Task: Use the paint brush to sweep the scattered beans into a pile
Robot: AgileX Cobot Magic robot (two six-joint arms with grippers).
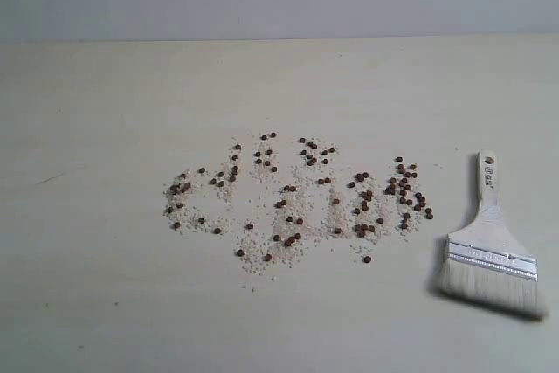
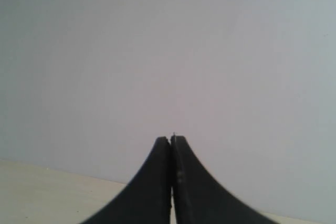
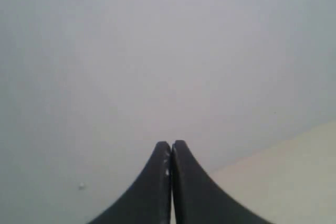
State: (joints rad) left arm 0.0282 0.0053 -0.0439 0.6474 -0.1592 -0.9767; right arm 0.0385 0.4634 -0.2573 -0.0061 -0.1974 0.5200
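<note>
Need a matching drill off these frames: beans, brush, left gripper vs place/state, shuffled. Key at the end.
Column 1
1. beans
2. paint brush
3. left gripper

Column 2
A. shut, nothing between the jaws
B. scattered across the middle of the table, not yet heaped
C. lying flat at the right of the exterior view, nothing gripping it

Pairs: 1-B, 2-C, 3-A

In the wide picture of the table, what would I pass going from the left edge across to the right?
Bare table → the scattered beans, spread across the middle → a short gap of bare surface → the paint brush, lying flat near the right edge.
</note>
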